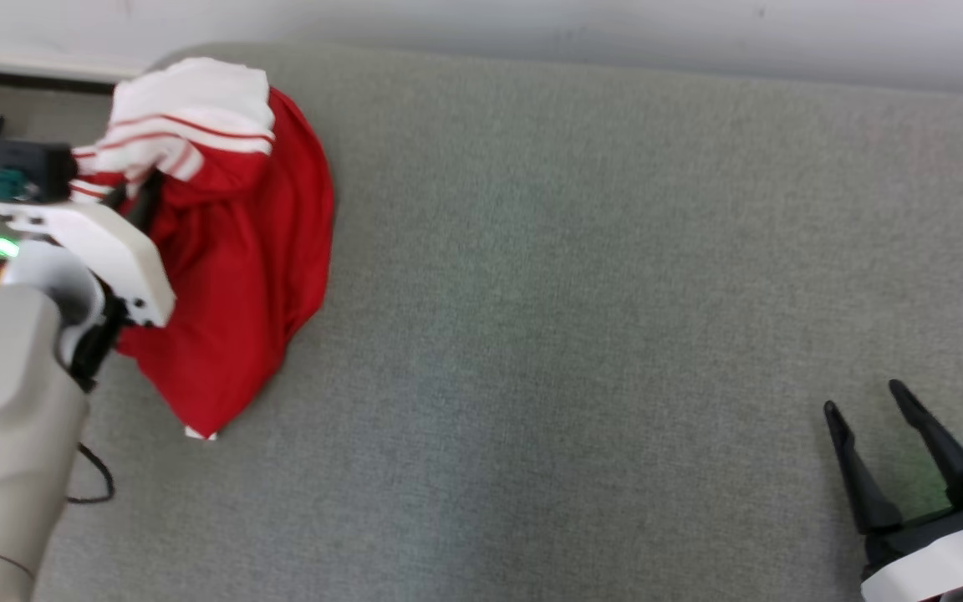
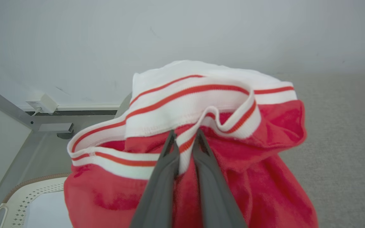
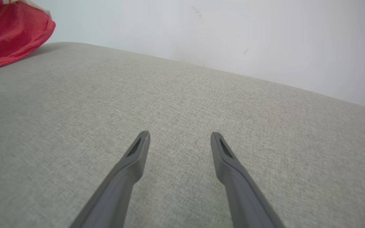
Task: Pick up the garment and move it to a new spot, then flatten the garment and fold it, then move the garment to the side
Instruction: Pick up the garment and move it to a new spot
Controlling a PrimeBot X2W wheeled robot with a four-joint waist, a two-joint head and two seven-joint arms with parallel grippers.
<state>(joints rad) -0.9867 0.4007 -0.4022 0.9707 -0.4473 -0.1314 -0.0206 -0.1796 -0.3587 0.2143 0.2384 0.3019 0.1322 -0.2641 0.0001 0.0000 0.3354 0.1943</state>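
Head view, pad (image 1: pixel 582 334): big, gray, soft.
Garment (image 1: pixel 239 251): red with a white striped band, bunched at the pad's far left corner.
Left gripper (image 2: pixel 185 134): pinched tight on the garment's band.
Right gripper (image 1: pixel 864 398): wide open, holding nothing.

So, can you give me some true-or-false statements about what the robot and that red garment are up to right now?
1. The left gripper is shut on the striped band of the garment. True.
2. The right gripper holds a corner of the garment. False: it is open over the grey surface, apart from the garment.
3. The garment lies spread flat. False: it is bunched in a heap.
4. The garment sits near the far left corner of the grey surface. True.
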